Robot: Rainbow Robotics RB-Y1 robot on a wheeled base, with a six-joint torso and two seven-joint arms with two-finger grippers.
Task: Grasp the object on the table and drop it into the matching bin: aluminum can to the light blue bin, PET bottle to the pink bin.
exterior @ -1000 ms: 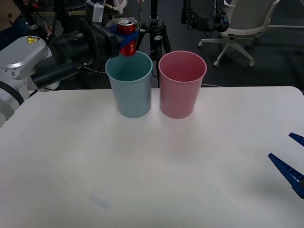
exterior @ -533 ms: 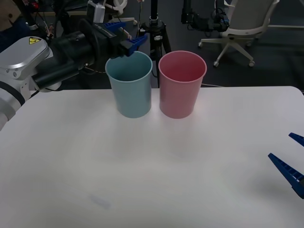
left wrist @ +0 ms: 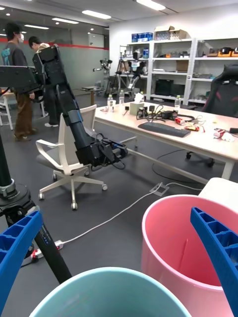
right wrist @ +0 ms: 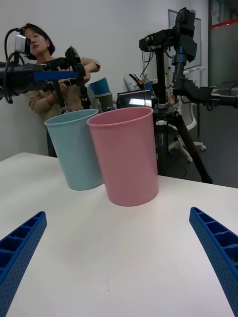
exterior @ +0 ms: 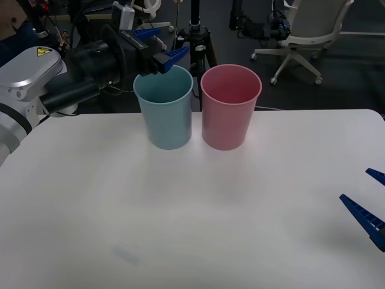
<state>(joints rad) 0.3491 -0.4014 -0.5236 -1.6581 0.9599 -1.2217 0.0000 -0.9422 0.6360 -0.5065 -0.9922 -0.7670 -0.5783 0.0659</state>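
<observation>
Front view: left arm reaches in from the table's left side, black forearm stretched toward the far edge, left gripper (exterior: 161, 46) hanging just above the rim of the tall round pale blue-teal plastic bin (exterior: 163, 108). Its blue ribbed fingers (exterior: 171, 58) are spread apart, nothing between them. Left wrist view looks down past the two spread fingers (left wrist: 214, 247) onto the pale blue rim (left wrist: 111, 292) directly below, with the tall round pink plastic bin (left wrist: 183, 247) next to it.

Right gripper (exterior: 368, 208) sits low over the large white tabletop (exterior: 192, 205) near its right edge, close to the near right corner, well apart from both bins. Fingers (right wrist: 218, 247) spread wide, empty.

Both bins stand upright near the far edge of the table, side by side, walls touching or nearly so; blue one (right wrist: 75, 148) toward the robot's left, pink one (exterior: 231, 105) toward its right. Pink bin's inside looks empty as far as seen. Blue bin's inside is in shadow, contents cannot be made out. The small red drink can's location cannot be told.
</observation>
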